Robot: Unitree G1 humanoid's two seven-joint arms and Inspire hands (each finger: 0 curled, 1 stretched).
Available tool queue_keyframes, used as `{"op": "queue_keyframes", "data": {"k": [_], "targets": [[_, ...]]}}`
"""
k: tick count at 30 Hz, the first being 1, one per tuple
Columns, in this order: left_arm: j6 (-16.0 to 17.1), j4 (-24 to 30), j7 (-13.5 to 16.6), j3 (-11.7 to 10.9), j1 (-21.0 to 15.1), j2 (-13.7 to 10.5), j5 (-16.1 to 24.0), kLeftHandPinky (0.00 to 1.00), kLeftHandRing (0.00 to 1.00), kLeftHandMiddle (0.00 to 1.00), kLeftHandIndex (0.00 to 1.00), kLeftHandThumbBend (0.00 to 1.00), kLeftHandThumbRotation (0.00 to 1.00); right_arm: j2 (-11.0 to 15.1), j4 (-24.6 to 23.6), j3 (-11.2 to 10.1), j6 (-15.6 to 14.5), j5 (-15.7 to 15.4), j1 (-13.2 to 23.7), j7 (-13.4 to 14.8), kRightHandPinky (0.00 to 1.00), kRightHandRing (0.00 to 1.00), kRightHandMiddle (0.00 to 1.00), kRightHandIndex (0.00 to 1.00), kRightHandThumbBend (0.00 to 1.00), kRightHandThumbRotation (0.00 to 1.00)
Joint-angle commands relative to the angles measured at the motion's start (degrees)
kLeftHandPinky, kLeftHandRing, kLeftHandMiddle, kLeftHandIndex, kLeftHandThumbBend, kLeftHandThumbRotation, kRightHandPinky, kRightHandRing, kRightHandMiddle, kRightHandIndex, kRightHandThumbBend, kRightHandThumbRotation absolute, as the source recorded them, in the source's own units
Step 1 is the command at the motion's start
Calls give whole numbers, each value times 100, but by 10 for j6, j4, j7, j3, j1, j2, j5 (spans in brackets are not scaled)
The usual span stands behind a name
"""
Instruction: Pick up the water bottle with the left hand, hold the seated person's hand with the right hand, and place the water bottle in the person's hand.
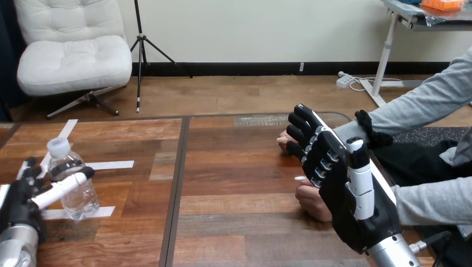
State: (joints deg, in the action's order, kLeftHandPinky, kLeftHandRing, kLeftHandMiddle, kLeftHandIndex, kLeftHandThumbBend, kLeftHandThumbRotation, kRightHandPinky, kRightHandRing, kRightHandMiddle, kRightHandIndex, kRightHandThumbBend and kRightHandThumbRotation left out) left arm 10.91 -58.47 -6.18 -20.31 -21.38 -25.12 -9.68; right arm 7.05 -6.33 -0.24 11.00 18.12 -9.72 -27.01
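Left hand [22,203] fingers open beside the water bottle [79,199], which stands on the worktop [239,183] at far left, apparently not lifted yet. Right hand [345,200] fingers extended, right by the person's hand [310,204]; no grip visible. Hold and handover remain.

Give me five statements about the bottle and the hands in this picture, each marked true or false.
1. The water bottle stands upright on the table. True.
2. Its cap is off. False: a white cap is on.
3. The left hand is open beside the water bottle. True.
4. The water bottle lies in the person's hand. False: the person's hands are at the table's right side, apart from it.
5. The right hand is beside the water bottle. False: it is by the person's hands.
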Motion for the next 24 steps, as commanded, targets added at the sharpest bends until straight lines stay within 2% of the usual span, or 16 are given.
{"op": "queue_keyframes", "data": {"k": [1,10,16,24], "targets": [[11,36,28,13,-20,0,17,82,84,86,89,86,0,3,-37,0,6,2,15,3,100,100,98,96,82,100],[15,51,59,24,-13,-1,44,61,70,73,76,87,0,0,-38,0,7,3,14,5,100,100,98,97,83,100],[19,55,66,30,-12,-3,56,59,67,69,70,88,0,-1,-40,0,4,4,14,7,100,100,98,97,83,100],[18,56,66,39,-12,-10,74,63,67,67,67,88,0,-1,-41,1,4,5,13,8,100,100,98,96,83,100]]}}
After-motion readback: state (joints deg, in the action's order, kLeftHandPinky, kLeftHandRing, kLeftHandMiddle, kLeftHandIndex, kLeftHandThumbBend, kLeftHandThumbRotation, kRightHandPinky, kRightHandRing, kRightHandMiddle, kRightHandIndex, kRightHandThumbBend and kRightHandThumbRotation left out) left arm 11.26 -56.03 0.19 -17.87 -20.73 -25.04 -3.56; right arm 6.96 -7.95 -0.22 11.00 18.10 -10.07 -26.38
